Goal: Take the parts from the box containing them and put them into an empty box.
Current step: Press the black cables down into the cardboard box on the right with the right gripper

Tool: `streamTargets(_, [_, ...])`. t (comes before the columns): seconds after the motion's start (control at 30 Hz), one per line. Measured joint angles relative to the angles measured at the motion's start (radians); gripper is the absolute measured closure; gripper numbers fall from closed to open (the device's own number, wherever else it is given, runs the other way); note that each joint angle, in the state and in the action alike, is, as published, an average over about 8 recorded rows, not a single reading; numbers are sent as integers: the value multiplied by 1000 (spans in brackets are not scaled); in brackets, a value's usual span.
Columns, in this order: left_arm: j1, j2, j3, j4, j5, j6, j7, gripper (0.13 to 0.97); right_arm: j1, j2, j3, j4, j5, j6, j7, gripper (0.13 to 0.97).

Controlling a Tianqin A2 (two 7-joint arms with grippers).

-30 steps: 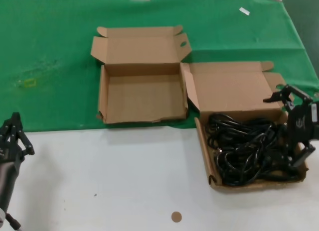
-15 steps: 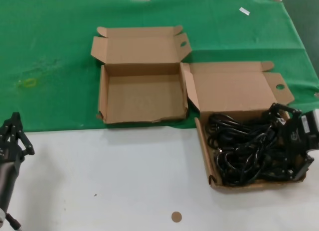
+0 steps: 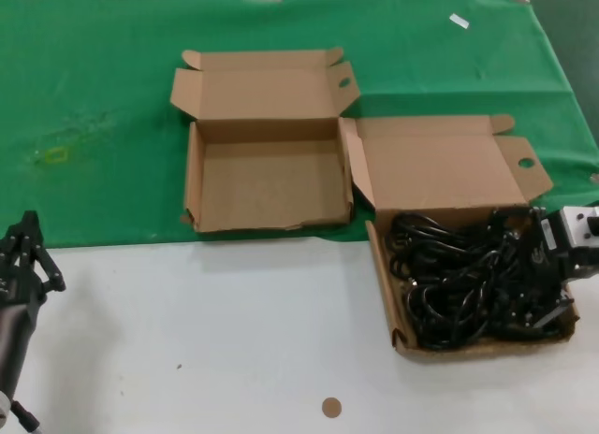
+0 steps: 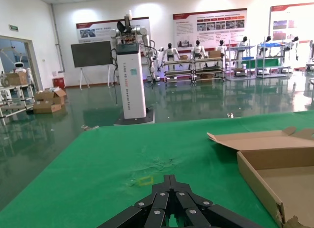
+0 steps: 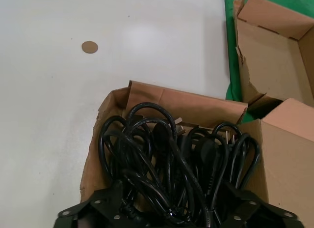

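Note:
The parts, a tangle of black power cords [image 3: 449, 280] [image 5: 167, 154], fill the box containing them [image 3: 382, 266] [image 5: 186, 105] at the right, with its lid [image 3: 435, 167] folded back. My right gripper [image 3: 533, 284] [image 5: 176, 203] is sunk into the right side of the pile, jaws spread wide with cords running between them. The empty box [image 3: 267, 186] [image 5: 274, 56] [image 4: 289, 174] lies open on the green cloth just left of and behind it. My left gripper [image 3: 23, 256] [image 4: 170, 181] is parked at the near left, shut on nothing.
The two boxes touch at their corners. A green cloth [image 3: 94, 125] covers the far half of the table and a white surface [image 3: 215, 331] the near half. A small brown disc [image 3: 330, 407] [image 5: 89, 46] lies near the front edge.
My right gripper has dropped from above the box's right edge down into the cords. The left arm and both boxes have stayed still.

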Motion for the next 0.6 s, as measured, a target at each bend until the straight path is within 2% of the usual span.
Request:
streamTargets(0.17, [0,0,0,0,0,0,0,953,6,-15,4,-8,-26,-11,4,323])
streamTargets(0.6, [0,0,0,0,0,0,0,953,-5,-18,13,34,-74,-35,46,630])
